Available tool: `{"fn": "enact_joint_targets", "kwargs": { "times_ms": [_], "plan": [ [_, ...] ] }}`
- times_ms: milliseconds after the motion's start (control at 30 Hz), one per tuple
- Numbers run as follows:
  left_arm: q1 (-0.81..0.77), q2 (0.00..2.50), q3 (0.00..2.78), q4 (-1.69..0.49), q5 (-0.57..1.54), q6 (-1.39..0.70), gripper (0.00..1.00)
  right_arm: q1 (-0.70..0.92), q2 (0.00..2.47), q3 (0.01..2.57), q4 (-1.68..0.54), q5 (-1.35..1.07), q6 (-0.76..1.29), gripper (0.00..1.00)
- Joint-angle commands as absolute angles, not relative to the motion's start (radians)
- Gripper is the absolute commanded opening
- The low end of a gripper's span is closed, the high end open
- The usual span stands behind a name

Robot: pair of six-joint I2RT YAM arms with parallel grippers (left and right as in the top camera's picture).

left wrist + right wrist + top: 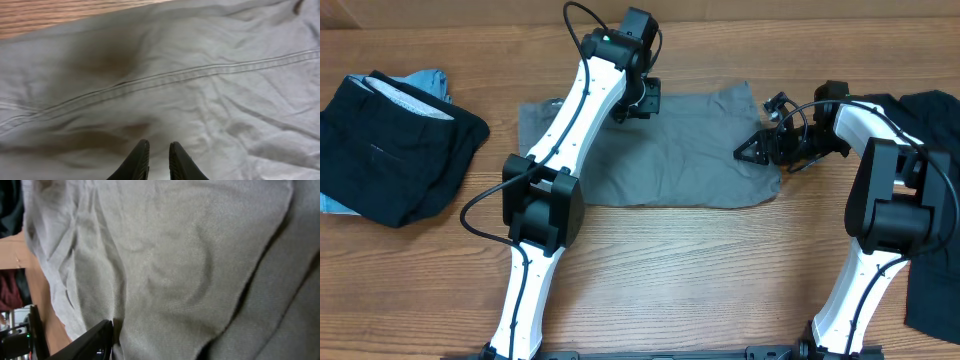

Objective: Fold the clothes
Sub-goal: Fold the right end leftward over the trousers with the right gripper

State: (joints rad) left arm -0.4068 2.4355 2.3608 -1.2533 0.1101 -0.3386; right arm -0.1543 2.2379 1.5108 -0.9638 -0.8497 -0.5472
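Note:
A medium-grey wrinkled garment (pixel 670 150) lies spread flat on the middle of the wooden table. My left gripper (pixel 642 100) hovers over its far edge. In the left wrist view its fingers (pixel 159 152) are a narrow gap apart, with nothing between them, just above the grey fabric (pixel 200 100) and a stitched seam. My right gripper (pixel 758 150) is at the garment's right edge. In the right wrist view one black finger (pixel 95 340) shows and grey fabric (pixel 175 270) fills the jaws and hides the other finger.
A pile of black clothes (pixel 395 150) lies at the far left on a light-blue garment (pixel 428 80). Another black garment (pixel 932 250) lies along the right edge, under the right arm. Bare wood (pixel 700 270) runs along the front of the table.

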Motion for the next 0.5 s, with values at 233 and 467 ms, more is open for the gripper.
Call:
{"fn": "enact_joint_targets", "kwargs": {
  "times_ms": [233,467],
  "plan": [
    [-0.421,2.433,2.285,-1.223,0.098,-0.358,0.17,-0.147,2.286,1.476,-0.938,-0.912,-0.558,0.63],
    [-0.422,2.433,2.164,-1.167,0.097,-0.364,0.15,-0.145,2.286,1.476,-0.921,-0.945,-0.558,0.73]
  ]
}}
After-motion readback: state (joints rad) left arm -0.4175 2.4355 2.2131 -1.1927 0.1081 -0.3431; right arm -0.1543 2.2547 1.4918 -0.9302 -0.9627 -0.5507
